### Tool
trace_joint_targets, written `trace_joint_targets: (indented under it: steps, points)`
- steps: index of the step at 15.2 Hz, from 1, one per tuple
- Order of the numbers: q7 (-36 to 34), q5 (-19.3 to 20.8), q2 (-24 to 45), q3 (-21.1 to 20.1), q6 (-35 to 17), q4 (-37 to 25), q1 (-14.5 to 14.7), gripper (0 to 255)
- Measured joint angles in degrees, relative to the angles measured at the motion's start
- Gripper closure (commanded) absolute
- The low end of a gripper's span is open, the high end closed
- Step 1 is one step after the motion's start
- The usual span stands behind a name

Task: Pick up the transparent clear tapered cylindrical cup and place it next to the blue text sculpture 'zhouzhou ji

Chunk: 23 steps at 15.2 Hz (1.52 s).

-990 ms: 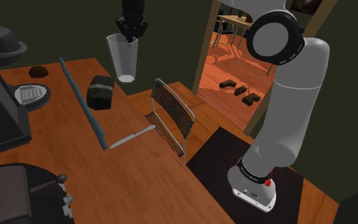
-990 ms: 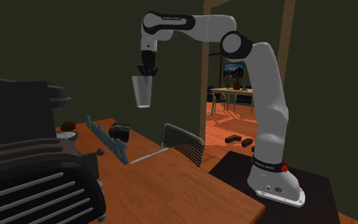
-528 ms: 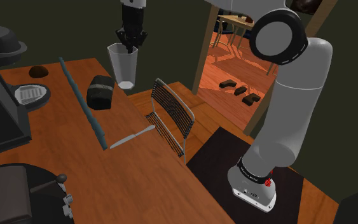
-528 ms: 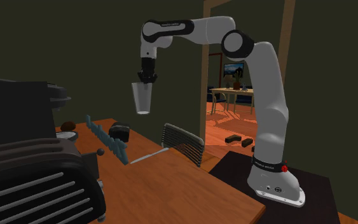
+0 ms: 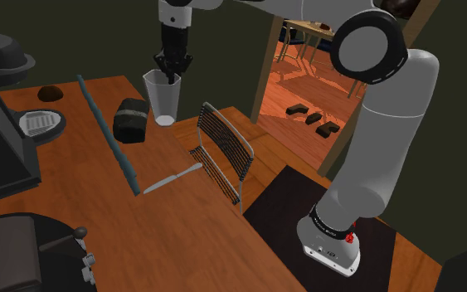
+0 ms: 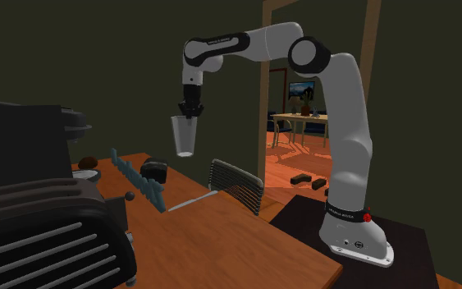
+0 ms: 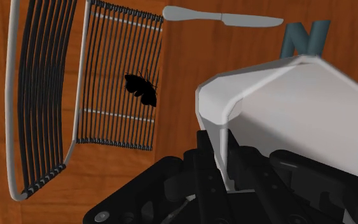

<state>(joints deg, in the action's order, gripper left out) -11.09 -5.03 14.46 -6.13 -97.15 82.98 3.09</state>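
- Cup (image 7: 298, 108), pale and see-through, hangs rim-up from the arm, close in front of the wrist camera.
- Black fingers (image 7: 206, 168) are clamped on the wall of the cup at its rim, one outside it and one inside.
- In the shoulder view the cup (image 5: 163, 98) is clear of the wooden counter (image 5: 57, 191), over its far edge, with the fingers (image 5: 170, 73) coming straight down into its mouth.
- Below it in the wrist view lie a wire chair (image 7: 75, 83), a grey knife (image 7: 222, 16) and one end of the blue text sculpture (image 7: 304, 38).
- The blue text sculpture (image 5: 107, 137) runs as a long thin strip across the counter; the knife (image 5: 173, 178) lies near its closer end, and the wire chair (image 5: 223, 153) stands at the counter's edge.
- A dark block (image 5: 130, 119) sits on the counter between the sculpture and the hanging cup, just beside both.
- From the second exterior view the cup (image 6: 185, 135) hangs well above the counter (image 6: 221, 238), with the sculpture (image 6: 134, 182) low to that view's left of it.
- Farther back, a doorway (image 5: 306, 75) opens onto a room with an orange floor.
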Motion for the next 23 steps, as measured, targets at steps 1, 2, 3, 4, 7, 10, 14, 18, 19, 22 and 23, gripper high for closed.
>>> trace_joint_targets:
  steps: [1, 2, 3, 4, 7, 10, 14, 18, 19, 22, 23]
  points:
    - [0.04, -0.01, -0.11, -0.01, -0.73, 0.83, 0.02, 255]
    - [0.09, -0.03, -0.09, -0.02, -1.53, 1.61, 0.03, 255]
    - [0.18, -0.03, -0.07, -0.01, -2.33, 2.41, 0.02, 255]
    - [0.34, -0.06, -0.16, 0.02, -3.17, 3.34, -0.03, 255]
    - [0.48, -0.08, 0.05, 0.01, -5.33, 5.30, 0.02, 255]
    - [0.76, -0.16, -0.20, 0.02, -7.67, 7.90, -0.03, 255]
    - [0.98, -0.18, 0.30, 0.01, -10.77, 10.51, 0.03, 255]
    - [1.19, -0.19, 1.07, 0.01, -13.44, 12.42, 0.07, 255]
    - [1.17, -0.22, 0.98, -0.02, -14.18, 13.24, 0.12, 255]
    - [1.46, -0.25, 1.53, 0.02, -16.38, 14.91, 0.09, 255]
    - [1.65, -0.28, 1.57, 0.05, -17.12, 15.62, 0.02, 255]
